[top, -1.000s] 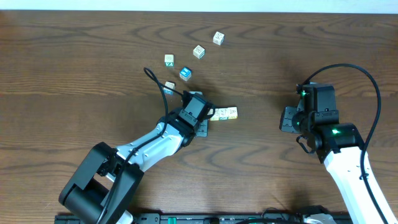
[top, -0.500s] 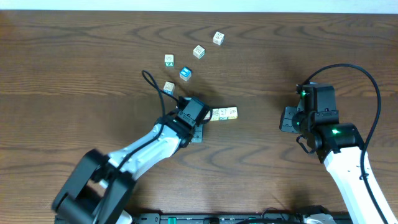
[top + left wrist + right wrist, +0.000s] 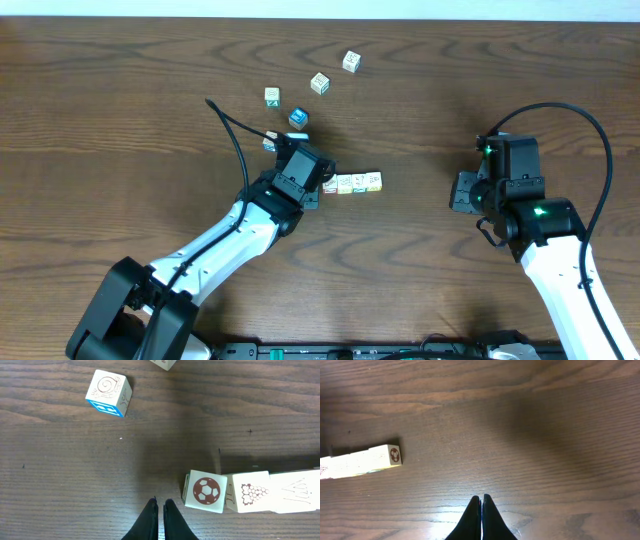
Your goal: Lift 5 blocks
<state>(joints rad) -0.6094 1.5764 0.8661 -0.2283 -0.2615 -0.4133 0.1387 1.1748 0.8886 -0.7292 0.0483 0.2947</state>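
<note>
Pincers: left pincer (image 3: 159,509) clenched, empty, beside blocks (image 3: 206,491) | right pincer (image 3: 481,504) clenched, empty

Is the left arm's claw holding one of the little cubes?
No: the left gripper is pinched shut on nothing, the football cube lying loose beside it.

Left arm (image 3: 225,240): I am stretching it diagonally forward and to the right, wrist facing down. Left gripper (image 3: 159,505): I am pressing its two dark fingers together, tips almost touching. Right arm (image 3: 560,260): I am holding it bent on my right side. Right gripper (image 3: 481,498): I am holding it closed too, fingertips meeting.
</note>
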